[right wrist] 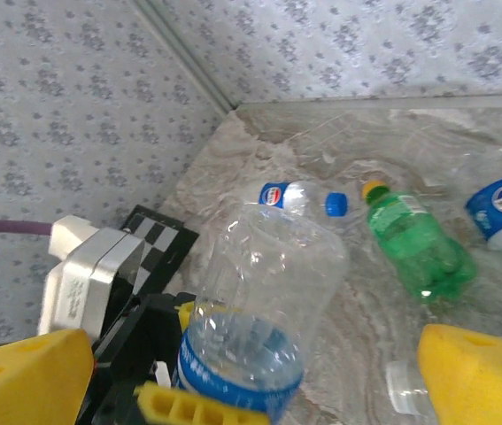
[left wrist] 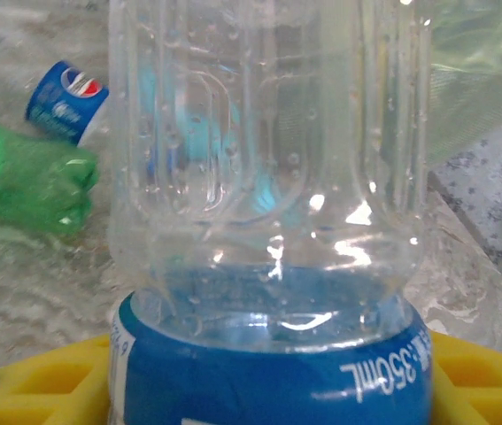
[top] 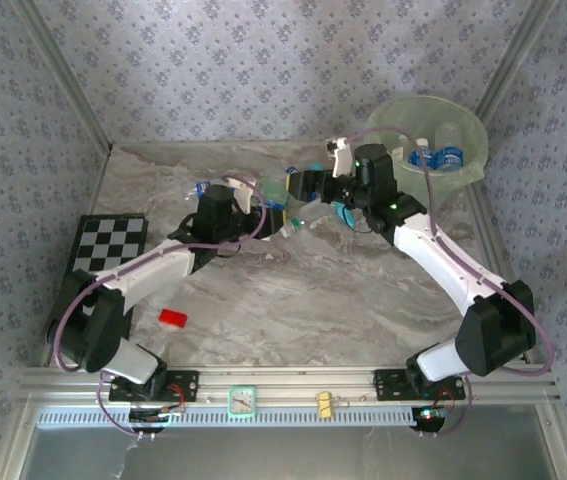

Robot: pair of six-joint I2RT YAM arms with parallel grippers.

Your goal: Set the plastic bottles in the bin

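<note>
Clear bottle (left wrist: 268, 177) cropped top and bottom, green bottle (left wrist: 20, 181) cut by left edge, bin (top: 475, 140) contents blurred

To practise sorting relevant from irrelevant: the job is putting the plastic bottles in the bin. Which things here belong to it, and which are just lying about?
Job: clear blue-labelled bottle, green bottle, blue-capped Pepsi bottle, bin.
Lying about: red block, checkerboard, teal clock.

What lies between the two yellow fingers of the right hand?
The right wrist view shows a clear bottle there, blue-labelled, held by the left hand and touching neither finger.
</note>
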